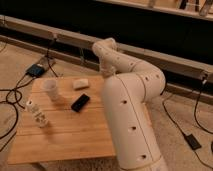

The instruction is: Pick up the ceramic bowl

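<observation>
The robot's white arm (131, 107) rises from the near right corner of the wooden desk (70, 135) and covers most of the desk's right edge. Its thick lower segment stands upright, bends at a rounded joint above the far right corner, and a slimmer segment runs back leftward to a rounded end over the far edge. The gripper is hidden behind this folded arm, somewhere by the far right part of the desk. No part of it can be picked out with certainty, so I cannot tell whether its jaws are spread or pressed together. The ceramic bowl does not show on the visible part of the desk, and I cannot tell where it lies. A translucent white cup (50, 88) stands upright near the far left corner. A small pale lump (80, 83) lies close to the far edge, to the right of the cup and apart from it. A dark flat oblong thing (80, 102) lies at a slant toward the middle of the desk, just nearer than the pale lump and close to the arm's base without clearly touching it. A small white bottle-like thing (36, 114) stands by the left edge, well apart from the others. Black cables (10, 100) trail over the floor beyond the desk's left edge.
</observation>
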